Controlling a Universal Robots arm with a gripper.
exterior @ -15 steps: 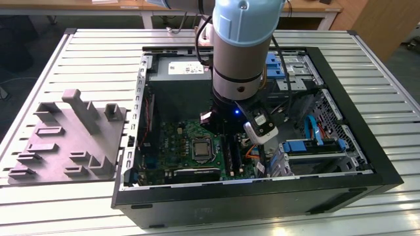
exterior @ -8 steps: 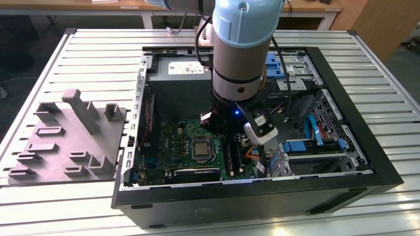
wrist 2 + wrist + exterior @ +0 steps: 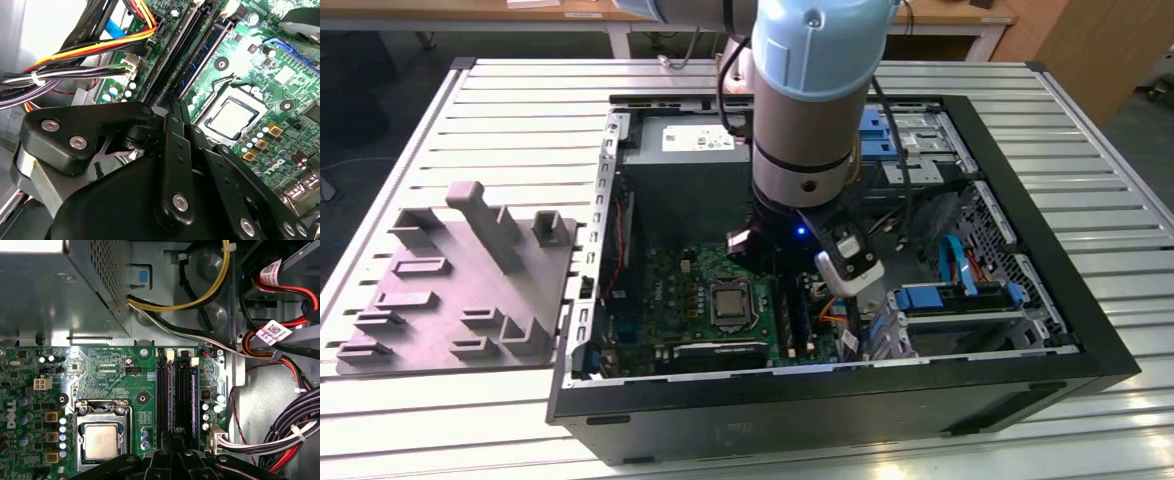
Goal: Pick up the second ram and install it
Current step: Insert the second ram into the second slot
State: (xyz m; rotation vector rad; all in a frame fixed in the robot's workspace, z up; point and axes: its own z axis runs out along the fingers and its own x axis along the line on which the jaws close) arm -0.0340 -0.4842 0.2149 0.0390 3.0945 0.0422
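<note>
Slatted table [image 3: 494, 110] carrying an open case [image 3: 841, 415] toward its edge at the exterior view's right. The arm [image 3: 807, 100] hangs into the case over the green board [image 3: 145, 360]. The claw [image 3: 173, 107], fingers drawn together with nothing visibly between them, sits at the slots [image 3: 182, 395]. The ram [image 3: 202, 60] stands upright in a slot beside the processor socket [image 3: 232, 117], its near end at the claw's tips. It is probably light, stiff and brittle, and best handled by its bare edges, not its faces.

I am seeing a white logo [image 3: 10, 415] printed on the green board [image 3: 145, 385] and barcode tags [image 3: 273, 331] on cables [image 3: 295, 290], their fine print illegible.
</note>
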